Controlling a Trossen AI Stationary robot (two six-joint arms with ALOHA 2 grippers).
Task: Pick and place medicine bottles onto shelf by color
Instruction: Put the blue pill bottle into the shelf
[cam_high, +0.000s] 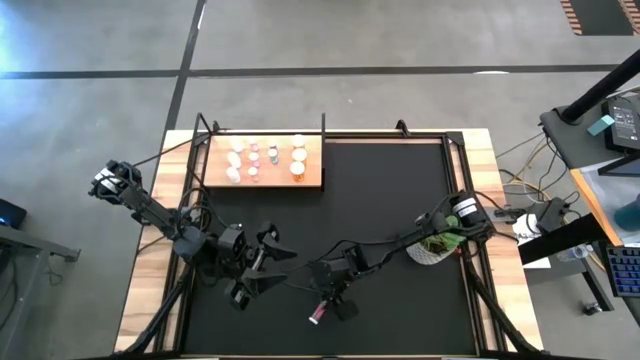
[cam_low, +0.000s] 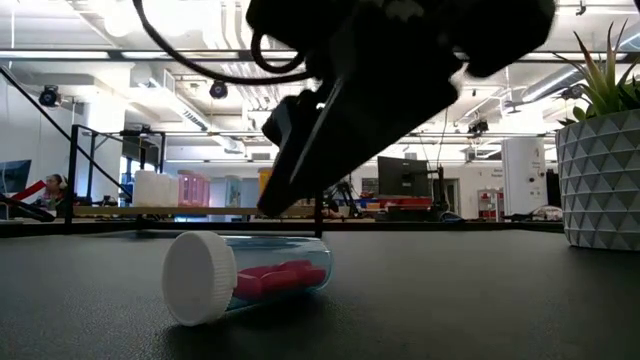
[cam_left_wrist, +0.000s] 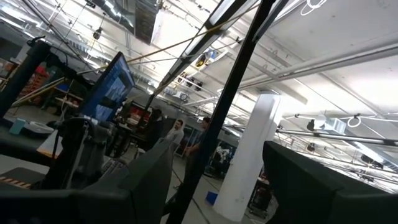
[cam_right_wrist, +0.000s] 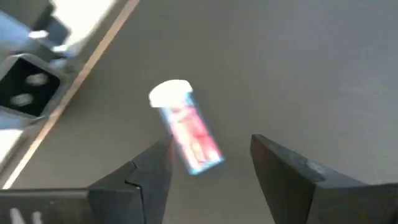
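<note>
From above, the right gripper (cam_high: 335, 300) hangs over the pink bottle (cam_high: 318, 313) lying near the mat's near edge; the shelf (cam_high: 263, 162) sits far left, and the left gripper (cam_high: 262, 262) waits nearby, fingers apart, holding nothing.

At table height, the bottle (cam_low: 245, 275) lies on its side, cap leftward.

In the right wrist view, the fingers stand apart beside the bottle (cam_right_wrist: 186, 127), grasping nothing. Straddling the body squarely before closing seems best.

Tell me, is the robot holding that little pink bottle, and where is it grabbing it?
No. The pink bottle lies on its side on the black table. The right gripper hangs open above it, and the left gripper holds nothing.
</note>
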